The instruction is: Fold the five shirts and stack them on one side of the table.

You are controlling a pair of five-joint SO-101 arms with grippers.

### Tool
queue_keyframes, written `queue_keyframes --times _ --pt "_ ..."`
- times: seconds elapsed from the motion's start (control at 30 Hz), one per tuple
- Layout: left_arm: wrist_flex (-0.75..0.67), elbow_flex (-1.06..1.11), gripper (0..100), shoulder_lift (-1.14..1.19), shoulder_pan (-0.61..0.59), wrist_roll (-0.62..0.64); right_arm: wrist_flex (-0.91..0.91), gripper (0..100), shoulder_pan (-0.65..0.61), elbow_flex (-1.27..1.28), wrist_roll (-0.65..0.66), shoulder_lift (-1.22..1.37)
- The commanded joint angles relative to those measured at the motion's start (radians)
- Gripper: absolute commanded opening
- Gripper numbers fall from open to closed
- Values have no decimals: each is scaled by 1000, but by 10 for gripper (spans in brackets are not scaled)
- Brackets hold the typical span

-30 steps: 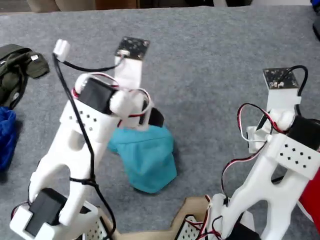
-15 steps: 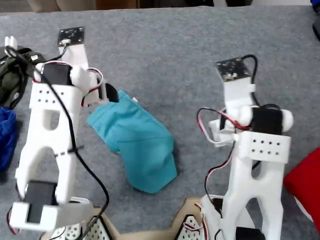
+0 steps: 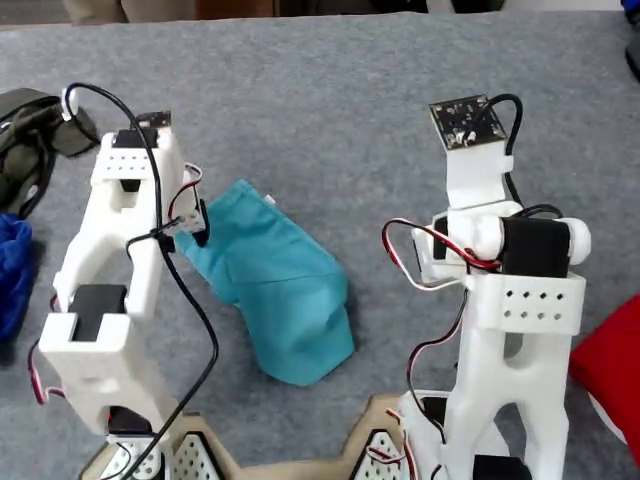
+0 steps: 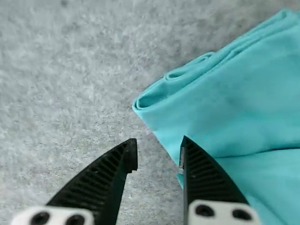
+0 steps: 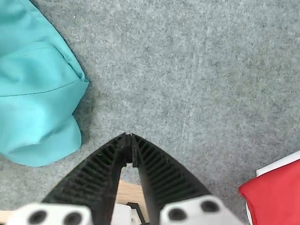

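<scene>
A: What lies on the table (image 3: 380, 90)?

B: Grey cloth covers it. The left arm (image 3: 110, 260) and the right arm (image 3: 510, 300) stand at the near edge, well apart

A: And the shirts?

B: The teal shirt (image 3: 280, 290) lies between the arms, nearer the left one. It is loosely folded, with a rolled hem at the corner beside that arm. A red shirt (image 3: 610, 360) lies at the table's right edge, past the right arm. A green shirt (image 3: 30, 140) sits bunched at the far left, and a blue shirt (image 3: 12, 270) lies just beside it, nearer the front

A: How does the left gripper (image 4: 158, 152) stand?

B: Its jaws are apart, holding nothing. It is low at the teal shirt's corner, one finger over the cloth's edge and the other over bare table. I cannot tell whether it touches the cloth

A: And the right gripper (image 5: 129, 138)?

B: Its jaws are together, tips meeting, with nothing between them. It hangs over bare table between the teal and red shirts, apart from both
</scene>
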Motion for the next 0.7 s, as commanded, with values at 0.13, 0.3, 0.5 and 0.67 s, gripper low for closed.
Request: queue_keyframes --times 0.13,0.3,0.5,0.67 --pt "-114 -35 153 82 -8 -8 23 8 -16 28 -6 -30" --pt "-146 -35 90 91 -3 -5 21 8 -15 33 -34 -30" --pt "-140 -72 21 91 -9 -3 21 8 -18 33 -80 -30" --pt "0 -236 19 90 -20 -3 21 8 -18 33 -92 -30"
